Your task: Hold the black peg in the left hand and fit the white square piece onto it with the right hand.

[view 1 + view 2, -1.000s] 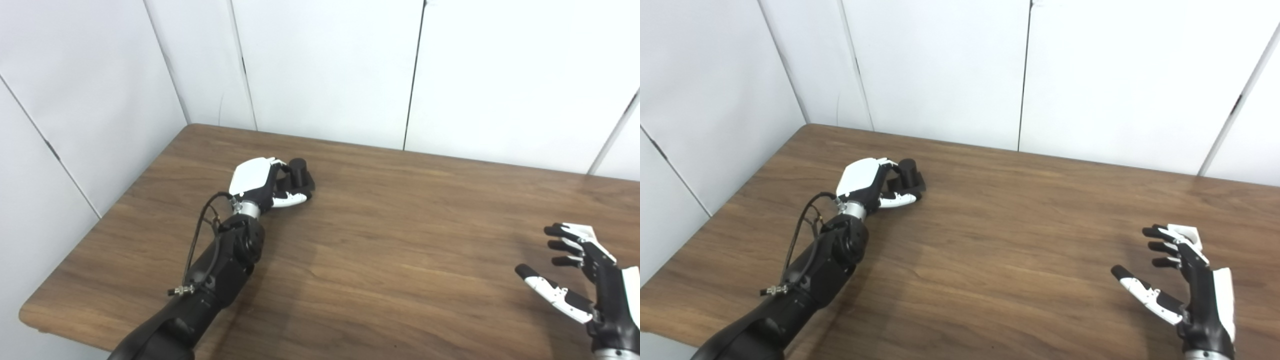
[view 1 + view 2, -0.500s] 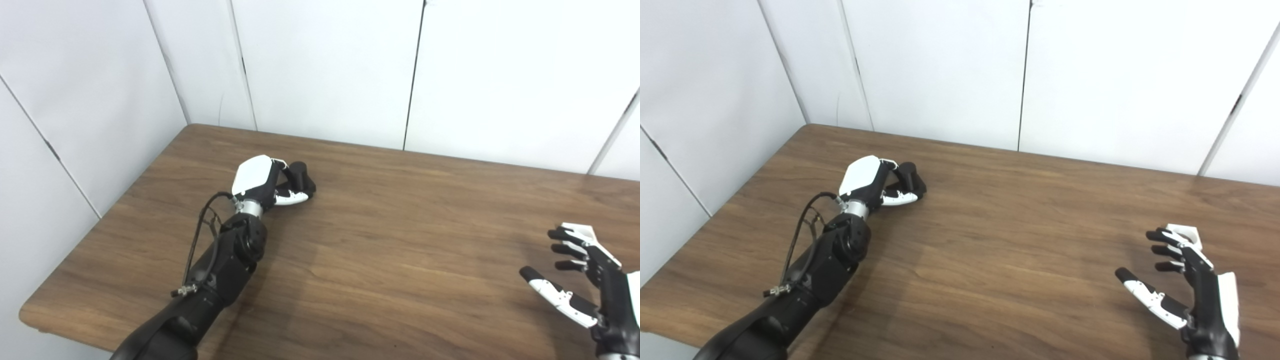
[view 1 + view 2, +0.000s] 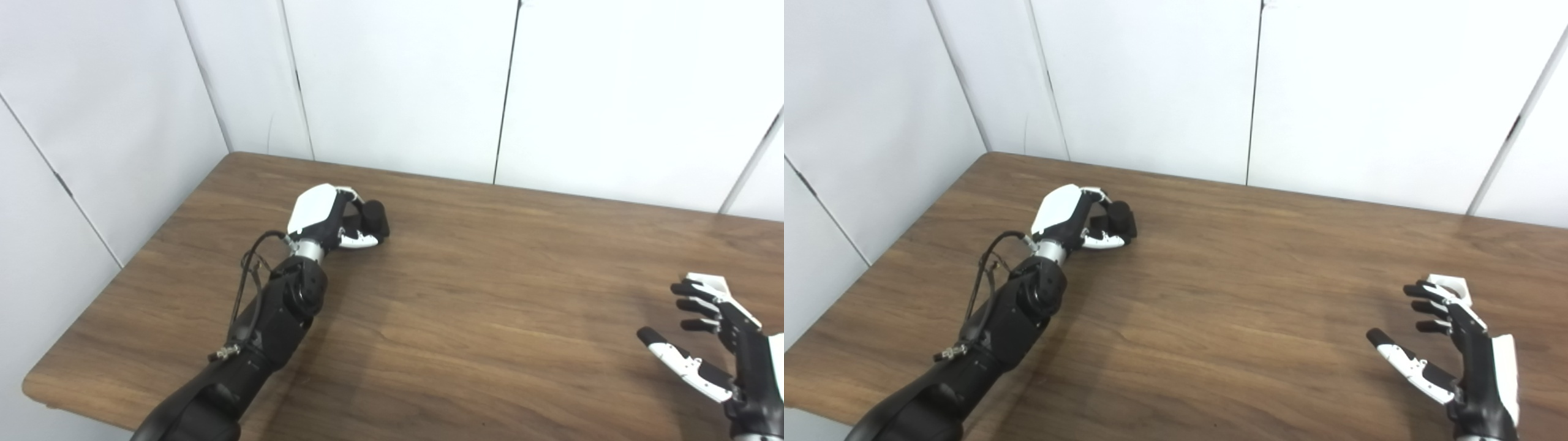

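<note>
My left hand (image 3: 324,217) is shut on the black peg (image 3: 373,219) at the far left of the brown table (image 3: 490,294). The peg is tilted over in the grasp and sits just above the wood. It also shows in the right eye view (image 3: 1121,218). The white square piece (image 3: 709,283) lies on the table at the right, mostly hidden behind my right hand's fingers. My right hand (image 3: 723,355) is open, fingers spread, just in front of the piece and holding nothing.
White wall panels (image 3: 398,86) stand close behind and to the left of the table. The table's front left corner (image 3: 37,386) is rounded. Bare wood lies between the two hands.
My left hand has closed on the peg, tipped it over from upright and lifted it slightly. My right hand has stayed in place.
</note>
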Tool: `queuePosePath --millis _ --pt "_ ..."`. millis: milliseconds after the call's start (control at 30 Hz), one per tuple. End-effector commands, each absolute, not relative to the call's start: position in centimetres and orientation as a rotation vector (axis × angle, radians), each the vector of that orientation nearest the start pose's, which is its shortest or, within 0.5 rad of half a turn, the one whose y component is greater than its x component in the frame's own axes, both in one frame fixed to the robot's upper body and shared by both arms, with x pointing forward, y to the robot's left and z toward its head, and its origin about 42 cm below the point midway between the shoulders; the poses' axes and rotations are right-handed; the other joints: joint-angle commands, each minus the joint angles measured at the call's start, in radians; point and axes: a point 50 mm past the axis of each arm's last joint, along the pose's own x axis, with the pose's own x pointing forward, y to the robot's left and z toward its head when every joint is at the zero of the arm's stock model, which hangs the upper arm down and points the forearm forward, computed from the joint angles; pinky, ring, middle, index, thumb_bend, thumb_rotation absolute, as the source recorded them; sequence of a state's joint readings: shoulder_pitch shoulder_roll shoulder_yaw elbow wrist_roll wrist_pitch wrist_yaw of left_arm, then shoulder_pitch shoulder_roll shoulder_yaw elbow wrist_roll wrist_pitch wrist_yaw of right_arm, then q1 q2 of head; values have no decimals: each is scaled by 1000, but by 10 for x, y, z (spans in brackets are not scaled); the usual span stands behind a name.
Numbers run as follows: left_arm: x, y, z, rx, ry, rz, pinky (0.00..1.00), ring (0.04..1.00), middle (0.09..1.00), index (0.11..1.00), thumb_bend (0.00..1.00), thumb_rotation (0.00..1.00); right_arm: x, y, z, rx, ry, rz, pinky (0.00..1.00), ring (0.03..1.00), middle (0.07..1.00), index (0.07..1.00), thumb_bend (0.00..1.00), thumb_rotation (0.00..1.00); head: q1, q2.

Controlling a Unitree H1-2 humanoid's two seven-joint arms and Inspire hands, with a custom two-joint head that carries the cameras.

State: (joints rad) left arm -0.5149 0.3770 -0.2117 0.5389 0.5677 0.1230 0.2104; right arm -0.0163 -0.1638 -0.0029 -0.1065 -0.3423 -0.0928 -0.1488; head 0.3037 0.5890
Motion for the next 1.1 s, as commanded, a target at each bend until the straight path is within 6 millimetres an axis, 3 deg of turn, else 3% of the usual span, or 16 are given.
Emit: queuePosePath --millis 0,300,867,1067 --pt "444 310 146 1067 20 60 924 906 861 488 523 74 277 -274 132 -527 -214 -140 604 717 797 678 620 315 0 2" --pt "440 307 145 964 -14 -42 997 943 884 490 523 72 279 -274 131 -527 -220 -135 614 723 797 678 622 318 -1 2" --pt "436 297 137 925 -33 -186 980 938 885 489 523 71 283 -272 134 -530 -231 -134 609 726 792 674 630 330 -10 5" --pt "434 290 134 925 -66 -246 928 928 883 489 523 73 283 -272 136 -530 -229 -135 595 721 794 673 630 336 -10 5"
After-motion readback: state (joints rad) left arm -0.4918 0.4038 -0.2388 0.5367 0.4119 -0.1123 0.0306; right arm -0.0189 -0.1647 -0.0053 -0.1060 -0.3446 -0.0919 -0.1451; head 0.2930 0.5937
